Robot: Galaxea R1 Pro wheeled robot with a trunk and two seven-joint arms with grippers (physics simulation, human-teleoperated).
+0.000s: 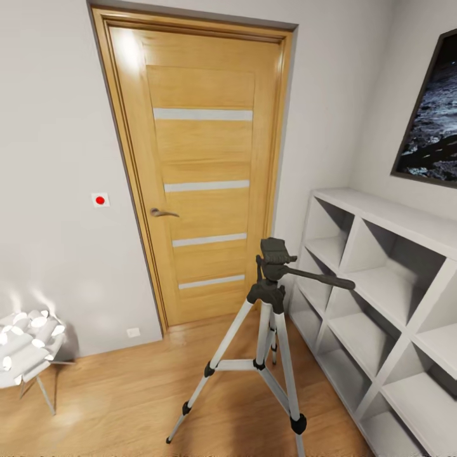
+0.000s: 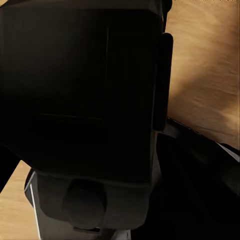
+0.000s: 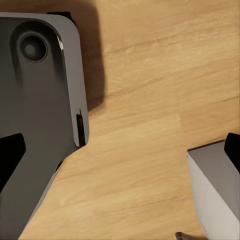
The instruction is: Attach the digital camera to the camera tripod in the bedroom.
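The bedroom shows a wooden door (image 1: pixel 203 184) in the pale wall ahead, white shelving (image 1: pixel 393 304) along the right wall, and plank floor (image 1: pixel 127 393) between them. The tripod (image 1: pixel 266 343) stands on that floor just ahead and slightly right of centre, close beside the shelving's near edge, legs spread. Its black head (image 1: pixel 274 254) is bare on top, and the long handle (image 1: pixel 317 277) points right toward the shelves.

The camera is not on the tripod, and I cannot make it out for certain; a dark boxy shape (image 2: pixel 80 90) sits close in the left wrist view, but whether it is the camera or robot bodywork I cannot tell. Whether either claw is apart or together cannot be told.

My judgement: the tripod head lies straight forward and high, so whichever arm carries the camera must rise.
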